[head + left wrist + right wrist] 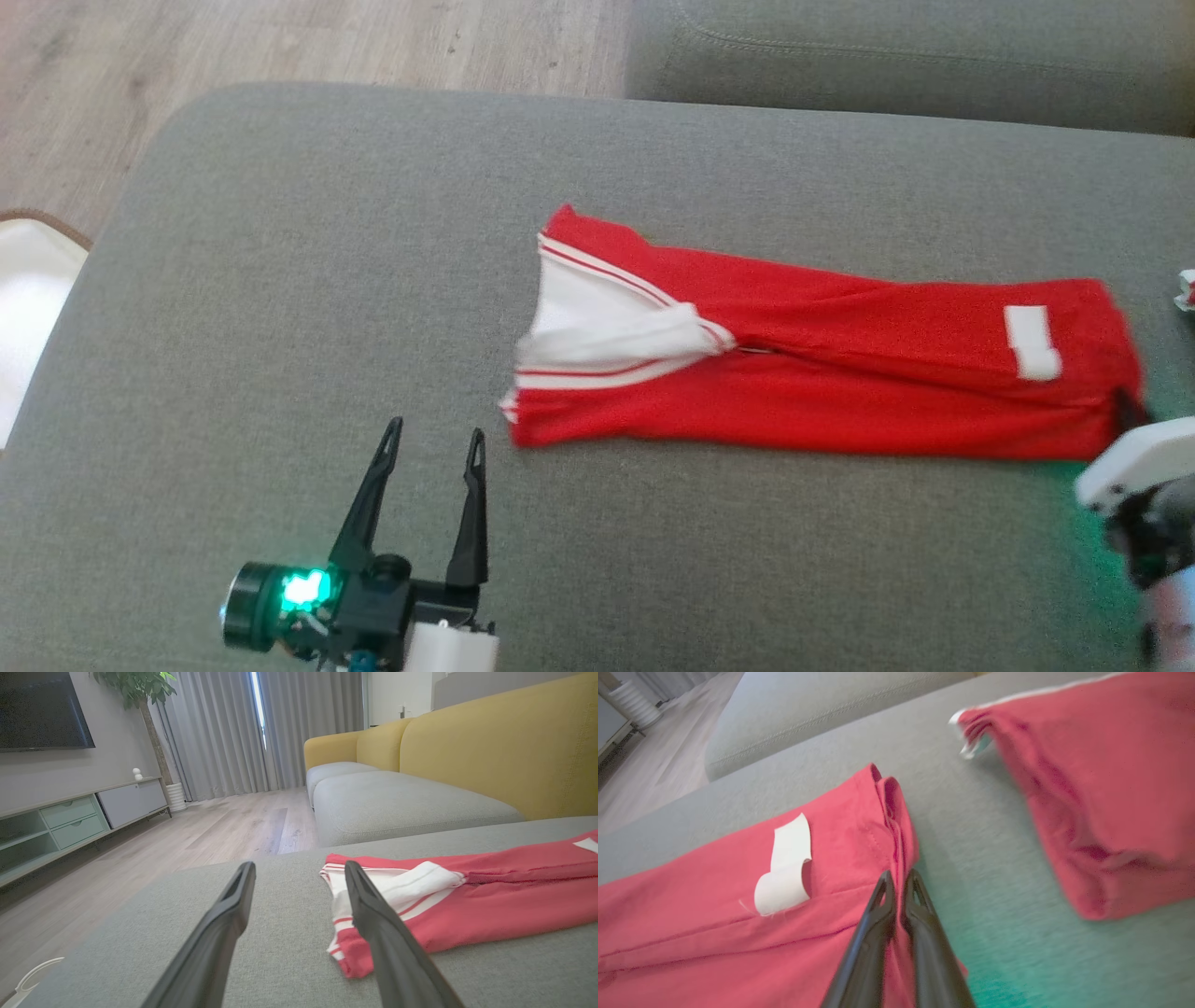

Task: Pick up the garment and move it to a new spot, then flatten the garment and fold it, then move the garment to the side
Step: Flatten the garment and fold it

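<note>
So the garment (840, 392) is a red piece with white trim, lying stretched out in a long narrow strip across the grey sofa cushion (280, 280). Its trimmed end is toward the robot's left, and the end with the white label (1032, 341) is toward its right. The right gripper (900, 875) has its two dark fingers pressed together on the hem at that label end — red fabric shows squeezed between them in the right wrist view, so it's got hold of the cloth at the near corner. The left gripper (437, 429) is spread wide with nothing in it, sitting over bare cushion just beside the white-trimmed end. In the left wrist view one finger overlaps the trim, but whether it touches can't be told. Another red cloth (1101, 788) lies on the same cushion, a bit apart from the hem. Wood floor (280, 47) shows beyond the cushion
</note>
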Controlling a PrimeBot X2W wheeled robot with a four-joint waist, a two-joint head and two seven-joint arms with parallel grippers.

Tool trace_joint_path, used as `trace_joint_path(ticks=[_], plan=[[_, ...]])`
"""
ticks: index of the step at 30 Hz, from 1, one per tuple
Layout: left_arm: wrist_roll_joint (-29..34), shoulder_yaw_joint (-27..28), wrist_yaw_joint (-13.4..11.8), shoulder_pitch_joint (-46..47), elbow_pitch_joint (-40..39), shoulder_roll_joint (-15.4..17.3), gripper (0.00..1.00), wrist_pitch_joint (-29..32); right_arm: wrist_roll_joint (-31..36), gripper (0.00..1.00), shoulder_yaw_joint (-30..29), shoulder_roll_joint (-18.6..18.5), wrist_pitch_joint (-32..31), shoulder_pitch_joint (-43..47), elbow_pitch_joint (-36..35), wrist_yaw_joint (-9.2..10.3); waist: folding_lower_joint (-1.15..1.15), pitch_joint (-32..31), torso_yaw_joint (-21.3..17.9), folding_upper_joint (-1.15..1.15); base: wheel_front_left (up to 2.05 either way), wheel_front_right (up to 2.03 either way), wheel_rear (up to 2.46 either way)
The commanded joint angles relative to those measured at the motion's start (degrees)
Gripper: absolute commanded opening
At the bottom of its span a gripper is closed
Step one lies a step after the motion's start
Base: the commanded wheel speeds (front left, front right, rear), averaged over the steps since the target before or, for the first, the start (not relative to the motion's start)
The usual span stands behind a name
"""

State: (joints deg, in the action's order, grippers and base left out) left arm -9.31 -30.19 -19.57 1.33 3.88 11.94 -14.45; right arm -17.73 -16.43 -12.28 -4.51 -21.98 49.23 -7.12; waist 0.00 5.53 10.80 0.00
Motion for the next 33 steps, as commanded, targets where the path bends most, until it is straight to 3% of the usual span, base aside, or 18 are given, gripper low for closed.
trace_joint_path(ticks=[1, 5, 8, 16, 21, 25, 33], plan=[[0.5, 2.6, 0.2, 0.6, -1.5, 0.1, 1.00, -0.5, -0.7, 0.00, 1.0, -3.1, 1.0, -1.5, -2.4, -0.36, 0.00, -0.2, -0.3, 0.00, 0.00, 0.00, 0.00], [1.4, 4.3, 1.1, -0.3, -1.7, -0.2, 1.00, -0.5, -1.9, 0.00, 0.8, -7.5, 1.0, -1.0, -5.2, -0.36, 0.00, -0.5, -0.8, 0.00, 0.00, 0.00, 0.00], [1.7, 5.7, 2.3, -1.3, -1.9, -0.9, 1.00, -0.5, -3.7, 0.00, 2.4, -8.6, -0.2, -1.3, -11.0, -0.36, 0.00, -0.8, -1.5, 0.00, 0.00, 0.00, 0.00], [2.8, 7.5, 5.0, -2.3, -0.5, -2.7, 1.00, -0.5, -9.9, 0.00, 11.5, -1.6, -5.3, -3.5, -27.6, -0.36, 0.00, -1.3, -0.7, 0.00, 0.00, 0.00, 0.00], [3.3, 8.1, 6.3, -2.1, 0.3, -3.6, 1.00, -0.5, -12.4, 0.00, 17.7, 2.2, -7.9, -5.1, -32.1, -0.36, 0.00, -0.7, 1.2, 0.00, 0.00, 0.00, 0.00], [4.0, 8.2, 7.6, -1.7, 1.3, -4.5, 1.00, -0.5, -14.1, 0.00, 24.4, 5.7, -9.9, -6.5, -32.4, -0.36, 0.00, -0.2, 3.7, 0.00, 0.00, 0.00, 0.00], [4.7, 8.9, 9.1, -1.4, 2.4, -6.1, 1.00, -0.5, -13.8, 0.00, 37.6, 8.0, -11.3, -5.3, -25.9, -0.36, 0.00, 0.6, 8.1, 0.00, 0.00, 0.00, 0.00]])
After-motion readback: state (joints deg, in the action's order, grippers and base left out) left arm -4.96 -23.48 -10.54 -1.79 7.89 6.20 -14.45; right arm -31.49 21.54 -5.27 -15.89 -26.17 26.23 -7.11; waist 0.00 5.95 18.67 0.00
